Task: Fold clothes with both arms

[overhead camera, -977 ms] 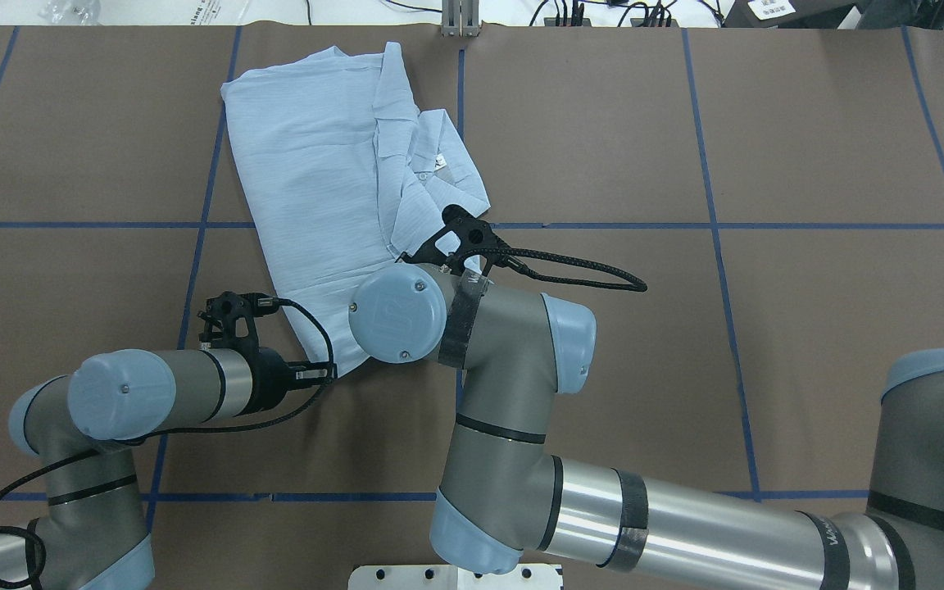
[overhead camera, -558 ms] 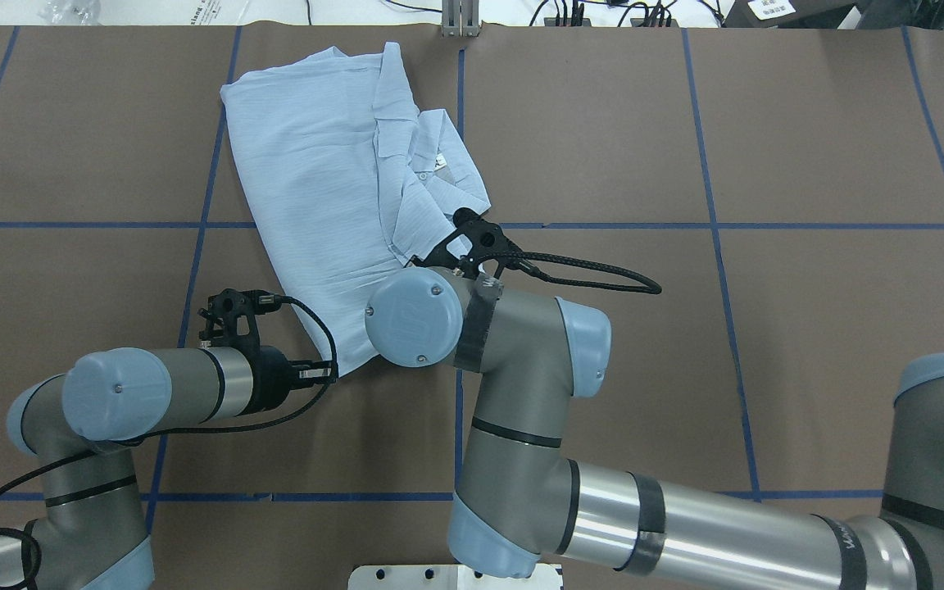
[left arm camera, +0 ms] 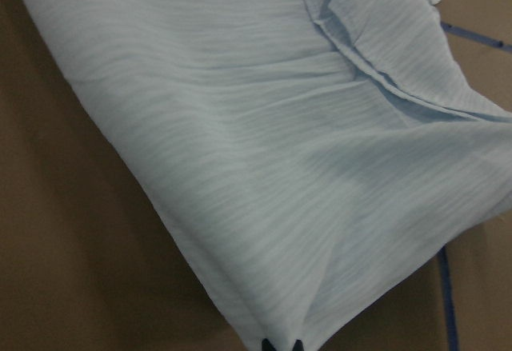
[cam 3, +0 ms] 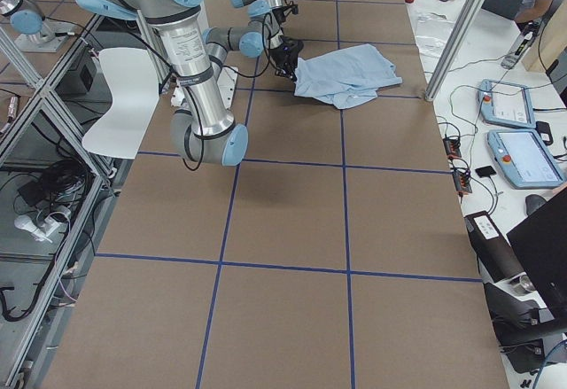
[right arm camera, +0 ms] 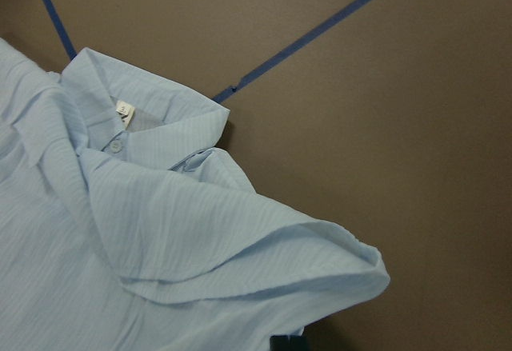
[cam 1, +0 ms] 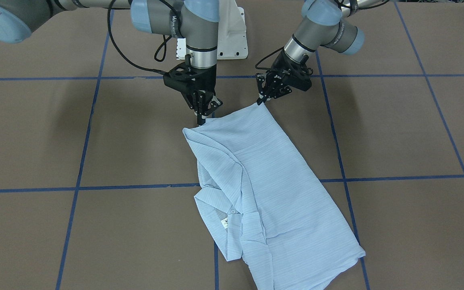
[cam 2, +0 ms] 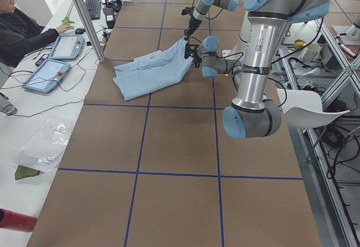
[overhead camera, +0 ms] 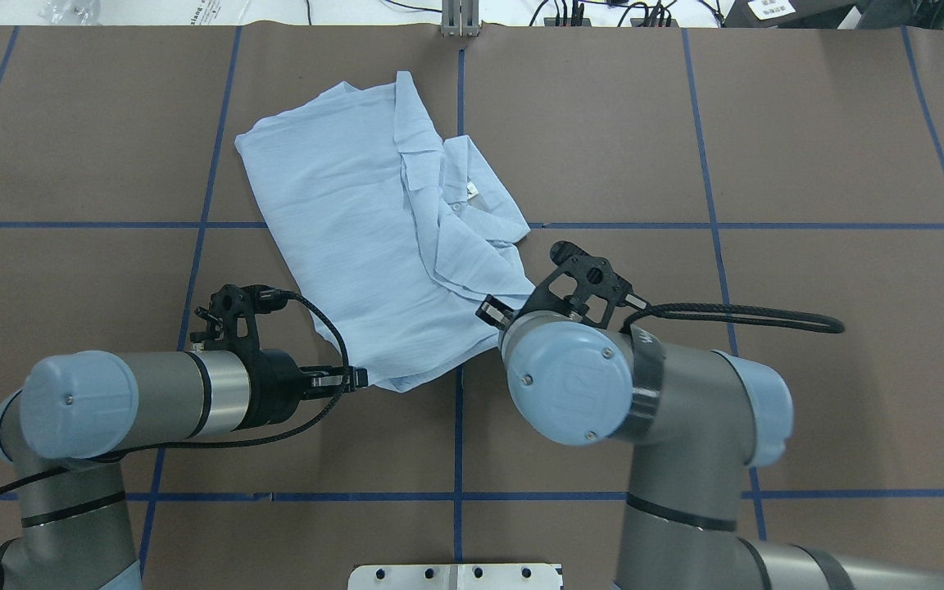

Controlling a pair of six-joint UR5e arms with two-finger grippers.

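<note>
The shirt (cam 1: 272, 189) looks thin, light and limp, so it will likely sag between any two held points. Seamed corners should give the surest hold. It lies folded on the table (cam 1: 397, 133), with its collar (cam 1: 216, 209) away from the robot. The left fingers (cam 1: 261, 96) are closed on one near corner and the right fingers (cam 1: 201, 112) pinch the other. The right wrist points down at a tilt and the left slants in low.

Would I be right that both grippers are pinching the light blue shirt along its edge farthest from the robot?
Not quite: the left gripper and right gripper pinch the shirt along its edge nearest the robot, as the exterior front-facing view shows.
</note>
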